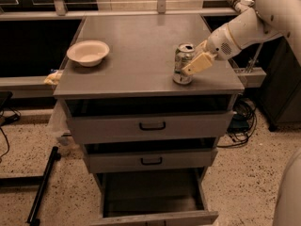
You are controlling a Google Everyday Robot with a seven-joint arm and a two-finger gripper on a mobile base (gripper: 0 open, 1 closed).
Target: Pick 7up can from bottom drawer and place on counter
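The 7up can [181, 62] stands upright on the counter [141, 55], near its right front corner. My gripper [191, 59] reaches in from the right on a white arm and is opening at the can; one cream finger [198, 64] crosses the can's right front side and the other lies behind it. The bottom drawer [153, 199] is pulled out at the foot of the cabinet, and its dark interior looks empty.
A cream bowl [88, 52] sits on the counter's left side. The two upper drawers with black handles [152, 125] stand slightly open. A yellow object [52, 77] lies on a ledge to the left. Cables [242, 121] and a dark cabinet [282, 93] are to the right.
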